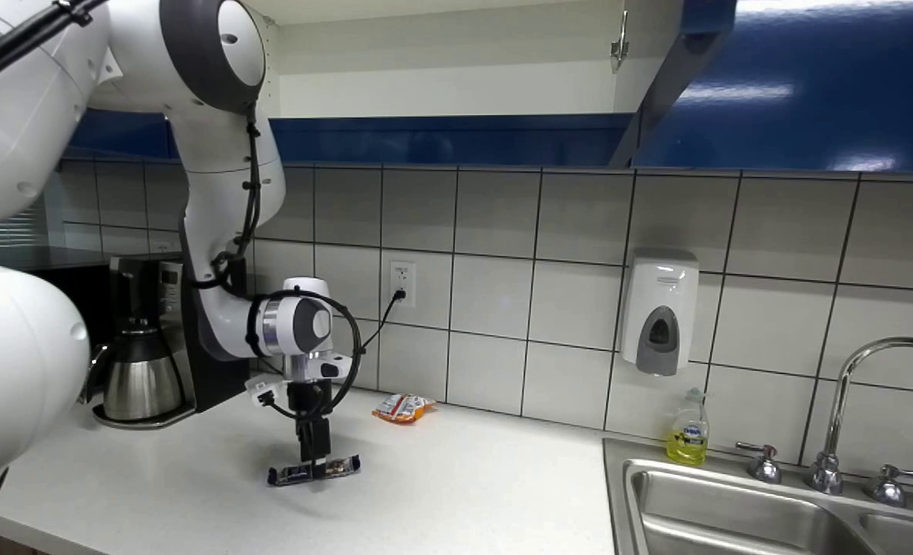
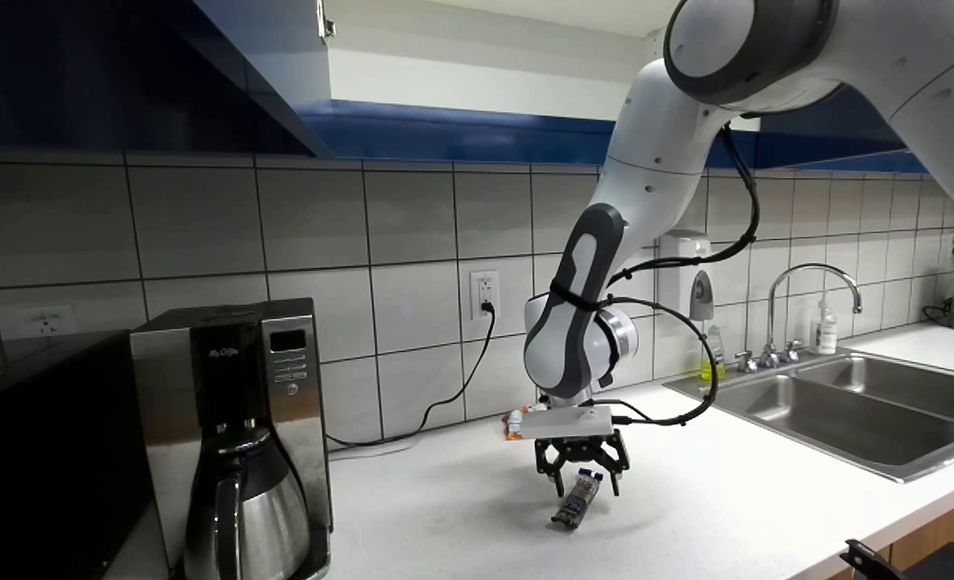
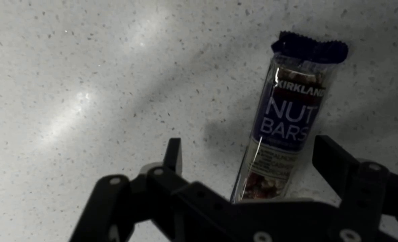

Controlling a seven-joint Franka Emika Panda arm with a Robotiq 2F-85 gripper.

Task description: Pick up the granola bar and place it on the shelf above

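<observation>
The gripper (image 3: 249,151) points down at the table (image 1: 464,478), its fingers (image 3: 333,164) spread apart. The granola bar (image 3: 283,131) lies on the table, printed face up, in the gap between the fingers as seen in the wrist view, nearer the finger at that view's right. An orange-and-white packet (image 1: 404,408) rests near the tiled wall (image 1: 491,297). Above the table, the white-lined wall cupboard (image 1: 441,89) stands open.

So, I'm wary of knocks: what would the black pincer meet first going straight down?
Probably the white, speckled countertop: the pincer appears set to straddle the slim, dark-wrapped granola bar, though clearance is unclear.
</observation>
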